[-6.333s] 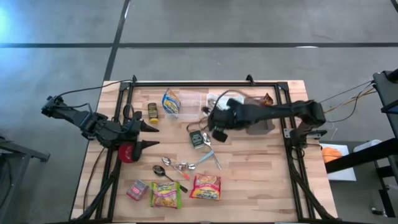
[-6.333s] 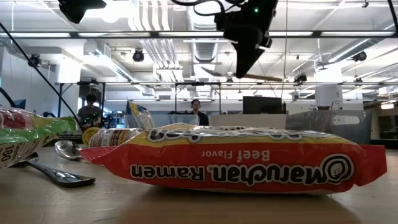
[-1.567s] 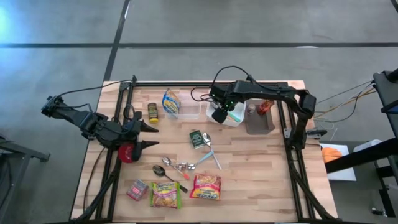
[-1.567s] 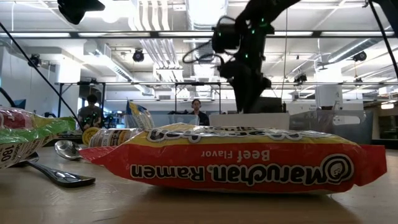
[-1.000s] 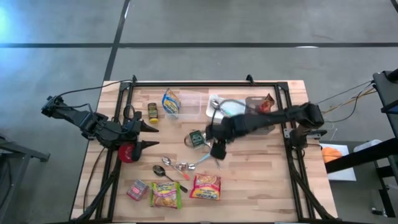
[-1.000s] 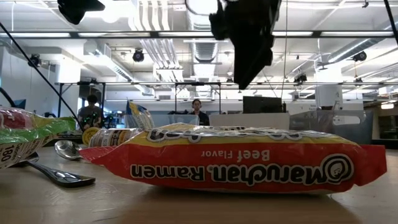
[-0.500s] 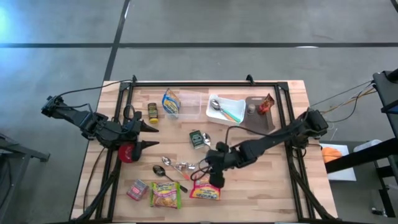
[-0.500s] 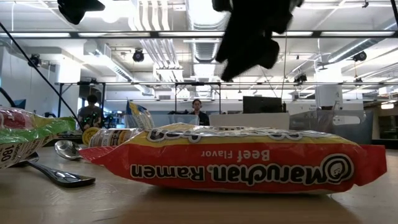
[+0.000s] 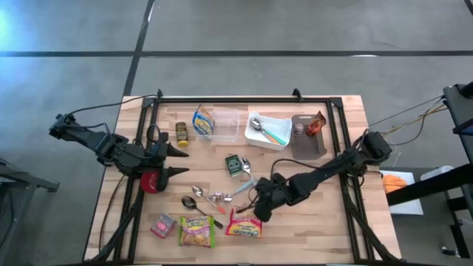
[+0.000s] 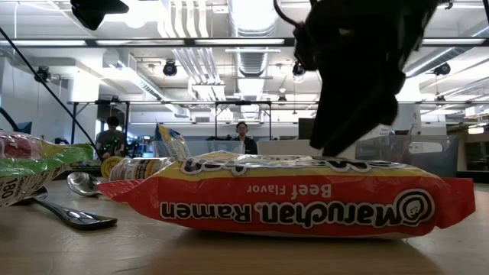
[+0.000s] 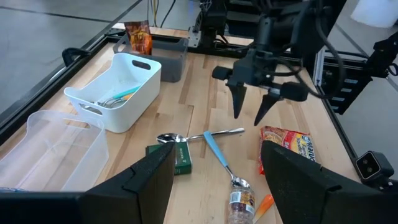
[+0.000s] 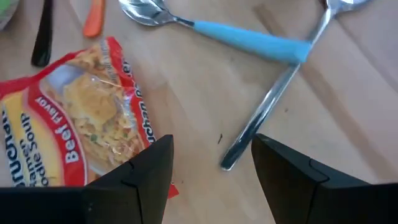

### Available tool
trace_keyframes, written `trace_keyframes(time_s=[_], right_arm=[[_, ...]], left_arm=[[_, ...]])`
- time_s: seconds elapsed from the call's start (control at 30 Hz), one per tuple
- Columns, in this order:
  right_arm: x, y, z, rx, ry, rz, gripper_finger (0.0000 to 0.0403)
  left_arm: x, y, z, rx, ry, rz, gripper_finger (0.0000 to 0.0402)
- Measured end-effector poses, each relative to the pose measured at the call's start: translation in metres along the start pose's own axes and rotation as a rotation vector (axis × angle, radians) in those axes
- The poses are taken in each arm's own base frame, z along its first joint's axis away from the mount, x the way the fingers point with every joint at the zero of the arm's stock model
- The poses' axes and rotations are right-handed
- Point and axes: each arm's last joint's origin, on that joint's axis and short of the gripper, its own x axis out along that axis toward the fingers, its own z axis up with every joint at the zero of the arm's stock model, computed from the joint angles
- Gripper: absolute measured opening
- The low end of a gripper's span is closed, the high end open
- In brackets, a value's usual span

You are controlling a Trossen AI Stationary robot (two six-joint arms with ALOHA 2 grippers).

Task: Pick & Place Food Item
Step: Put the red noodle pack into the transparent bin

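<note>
A red beef ramen packet [image 9: 244, 225] lies flat on the wood table near its front edge; it fills the low view [image 10: 290, 202]. My right gripper [image 9: 259, 210] hangs open just above the packet's far right corner [image 12: 134, 134], fingers pointing steeply down. The left wrist view shows its two fingertips [image 11: 249, 117] apart and clear of the table. My left gripper [image 9: 179, 161] waits open at the table's left side, above the table.
A blue-handled spoon [image 12: 249, 40] and a steel spoon [image 12: 273, 99] lie crossed just beyond the packet. A green ramen packet [image 9: 196, 231], a small pink packet [image 9: 162, 224], a green box [image 9: 234, 165], a white bin [image 9: 270, 131] and a grey bin [image 9: 309, 140] stand around.
My right gripper has swung from over the green box toward the table's near edge and come down over the red ramen packet, rolling its wrist on the way. Its fingers have opened. The spoon it held earlier is now in the white bin.
</note>
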Motion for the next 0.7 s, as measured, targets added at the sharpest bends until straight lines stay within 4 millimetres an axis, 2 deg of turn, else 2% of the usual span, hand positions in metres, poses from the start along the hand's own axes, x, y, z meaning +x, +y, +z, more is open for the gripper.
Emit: trace_keyframes(time_s=[0.2,0.37,0.5,0.7], right_arm=[[0.01,-0.009,-0.022,0.132,0.012,0.011,0.0215],[0.009,-0.006,-0.03,0.164,0.014,0.02,0.0215],[0.002,0.008,-0.024,0.094,-0.057,0.053,0.0215],[-0.012,0.042,-0.008,-0.095,-0.203,0.224,0.0215]], left_arm=[[0.0,0.0,0.0,0.051,0.0,0.0,0.0243],[0.0,0.0,0.0,0.054,0.0,0.0,0.0243],[0.0,0.0,0.0,0.054,-0.001,0.0,0.0243],[0.0,0.0,0.002,0.03,-0.019,0.003,0.0243]])
